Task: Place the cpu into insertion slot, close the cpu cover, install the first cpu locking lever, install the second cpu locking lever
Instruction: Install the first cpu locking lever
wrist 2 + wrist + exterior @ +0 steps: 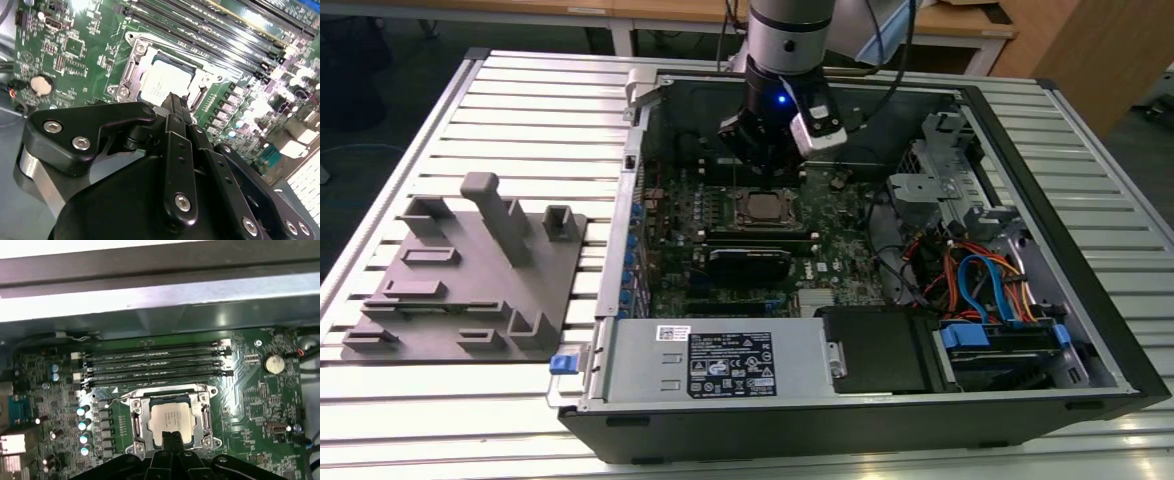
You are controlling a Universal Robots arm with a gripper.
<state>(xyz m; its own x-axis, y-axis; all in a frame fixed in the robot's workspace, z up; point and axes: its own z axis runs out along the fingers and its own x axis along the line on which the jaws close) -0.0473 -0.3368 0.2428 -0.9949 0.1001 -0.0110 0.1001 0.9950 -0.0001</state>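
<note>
Surface: slatted metal counter (480, 420) carries an open computer case (854, 425); a grey fixture (467, 280) lies beside the case, at the exterior view's left.
Socket: the cpu (171, 420) sits in the insertion slot (170, 398) mid-case, with the cpu cover (206, 415) flat around it.
Arm: the gripper (171, 440) has its fingers pressed together and holds nothing; it is over the cpu's edge, contact unclear.
Room: wooden desks (961, 30) stand beyond the case.

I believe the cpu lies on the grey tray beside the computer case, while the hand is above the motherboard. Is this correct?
Not quite. The cpu does not lie on the grey tray; it sits in the insertion slot on the motherboard, as the first wrist view shows. The hand is indeed above the motherboard, shut, close beside the cpu.
</note>
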